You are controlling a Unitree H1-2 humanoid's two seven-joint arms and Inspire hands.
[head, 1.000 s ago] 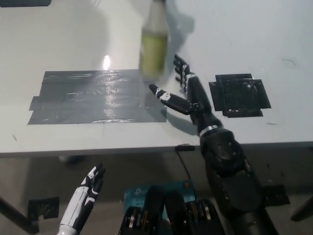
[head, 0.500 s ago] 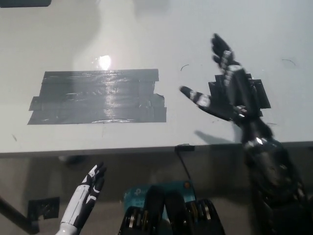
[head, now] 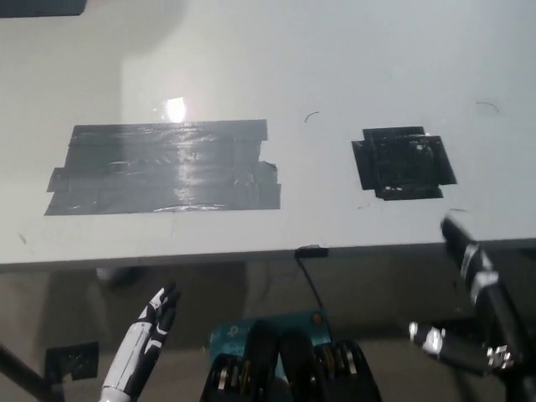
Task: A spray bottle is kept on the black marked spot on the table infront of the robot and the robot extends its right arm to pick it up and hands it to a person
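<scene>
Now the table (head: 352, 67) fills the upper two-thirds of the frame, pale grey-white, w/ its front edge running across just below mid-height. No bottle anywhere in view, so its place can't be told from this frame.

Black mark (head: 404, 163) sits right of centre on the table: a rough square of black tape, edges a bit ragged, nothing on it. Well apart to its left, a bigger grey tape patch (head: 163, 167) spans the left-centre, several overlapping strips, w/ a bright light glare just above its top edge. A dark slab cuts into the top left corner, too little shown to tell what it is.

Right hand (head: 469, 310) is at lower right, below and in front of the table edge, off the table. Black fingers w/ white bands, spread apart, holding nothing: one finger (head: 465, 247) angles up toward the table edge, another (head: 435, 342) sticks out to the left lower down. It's near the black mark but not touching it.

Left hand (head: 155, 314) rests at lower left, below the table edge, white w/ dark fingertips, pointing up-right, fingers straight and slightly apart, empty.

A thin black cable (head: 311, 276) hangs from the table edge at centre down toward a teal board (head: 276, 322) at bottom middle.
</scene>
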